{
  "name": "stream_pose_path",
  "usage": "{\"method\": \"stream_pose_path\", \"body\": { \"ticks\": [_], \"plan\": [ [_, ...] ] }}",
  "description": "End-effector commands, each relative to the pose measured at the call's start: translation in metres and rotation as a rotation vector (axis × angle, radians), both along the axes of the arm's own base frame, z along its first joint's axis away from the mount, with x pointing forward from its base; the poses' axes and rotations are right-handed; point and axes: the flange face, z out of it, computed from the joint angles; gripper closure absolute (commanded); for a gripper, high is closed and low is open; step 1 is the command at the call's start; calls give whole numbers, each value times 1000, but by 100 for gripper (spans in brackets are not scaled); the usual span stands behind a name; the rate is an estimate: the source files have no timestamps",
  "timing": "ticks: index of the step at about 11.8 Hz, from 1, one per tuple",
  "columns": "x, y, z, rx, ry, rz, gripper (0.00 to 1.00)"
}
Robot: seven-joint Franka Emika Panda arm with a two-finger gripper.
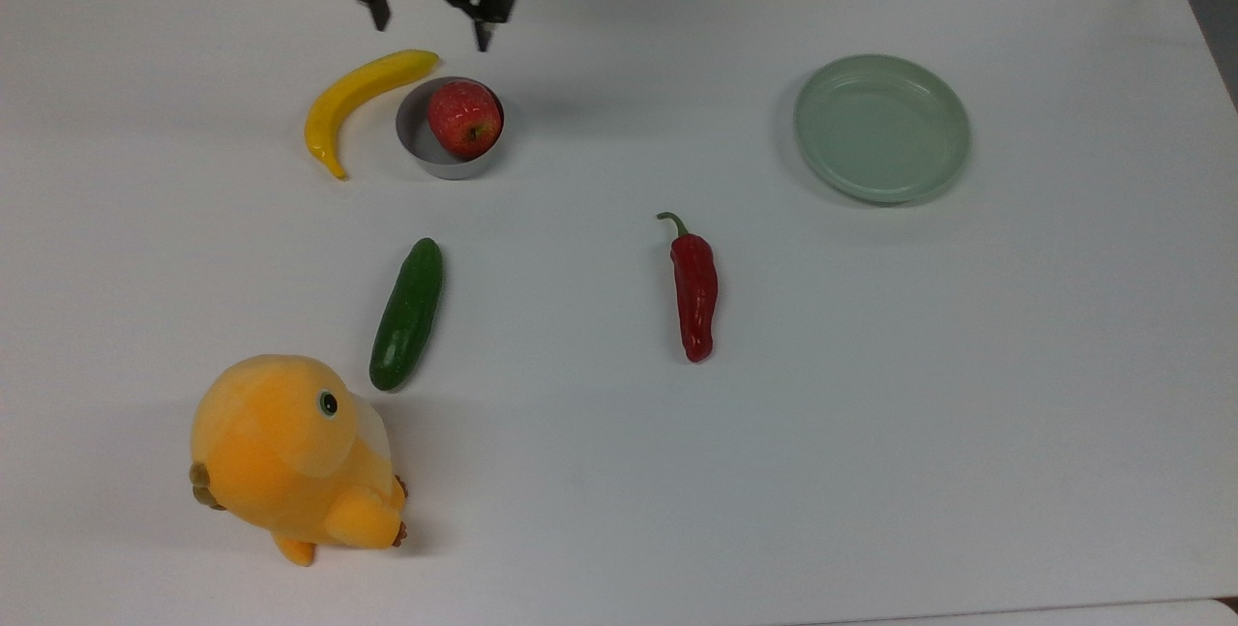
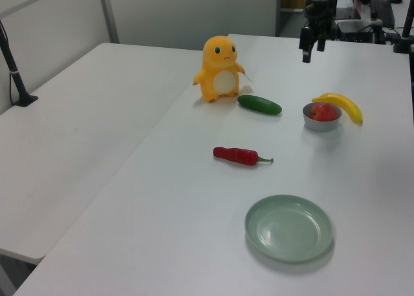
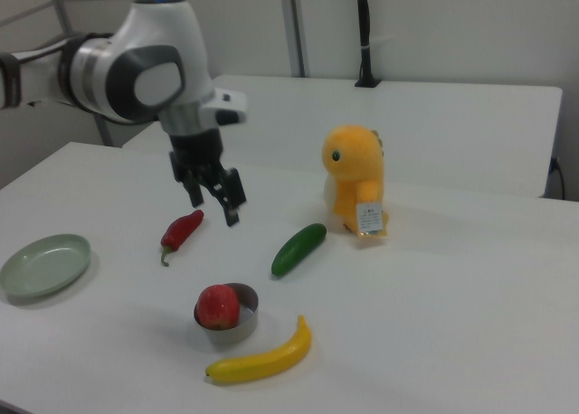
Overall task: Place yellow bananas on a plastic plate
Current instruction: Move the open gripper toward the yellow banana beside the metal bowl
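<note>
The yellow banana (image 1: 358, 96) (image 2: 339, 104) (image 3: 262, 360) lies flat on the white table, curved around the top view's left side of a grey bowl. The pale green plastic plate (image 1: 882, 128) (image 2: 289, 228) (image 3: 43, 265) sits empty far to the top view's right. My gripper (image 1: 430, 34) (image 2: 311, 50) (image 3: 214, 206) hangs open in the air with nothing between its fingers. In the top view it is just beyond the banana's upper tip and the bowl, not touching either.
The grey bowl (image 1: 426, 150) holds a red apple (image 1: 465, 118) right beside the banana. A green cucumber (image 1: 407, 313), a red chilli pepper (image 1: 694, 292) and an orange plush toy (image 1: 290, 457) lie nearer the front. The table's back edge is close behind the gripper.
</note>
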Motion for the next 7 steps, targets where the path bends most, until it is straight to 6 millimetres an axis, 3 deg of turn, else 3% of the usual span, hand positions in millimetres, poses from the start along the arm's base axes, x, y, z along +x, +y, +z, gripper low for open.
{"method": "stream_pose_path", "body": {
  "ticks": [1, 4, 6, 7],
  "plan": [
    [-27, -51, -29, -15, 49, -71, 0],
    [-49, -85, -87, -60, 60, -109, 0],
    [-59, -112, -116, -81, 4, -143, 0],
    [-63, -135, -122, -85, -7, -166, 0]
  ]
}}
